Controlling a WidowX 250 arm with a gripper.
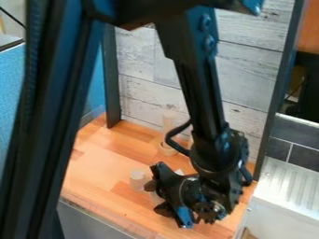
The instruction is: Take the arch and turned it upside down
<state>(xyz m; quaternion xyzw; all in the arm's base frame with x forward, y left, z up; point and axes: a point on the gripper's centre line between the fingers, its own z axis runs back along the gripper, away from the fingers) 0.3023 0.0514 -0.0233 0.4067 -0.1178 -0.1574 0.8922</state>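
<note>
The black gripper (157, 197) is low over the front of the wooden table, turned toward the left. Right at it shows a small part of a pale wooden piece (154, 199), and another pale bit (179, 172) peeks out just above the gripper's body. Most of this is hidden behind the gripper, so whether these bits belong to the arch, and whether the piece is held, I cannot tell. A short pale cylinder (137, 180) stands upright just left of the gripper.
Toward the back, a tall pale piece (169, 122) stands near the whitewashed plank wall (143, 70), with a rounded pale block (167, 149) at its foot. Dark posts frame the wooden table (93, 170). A ridged metallic surface (289, 184) lies to the right.
</note>
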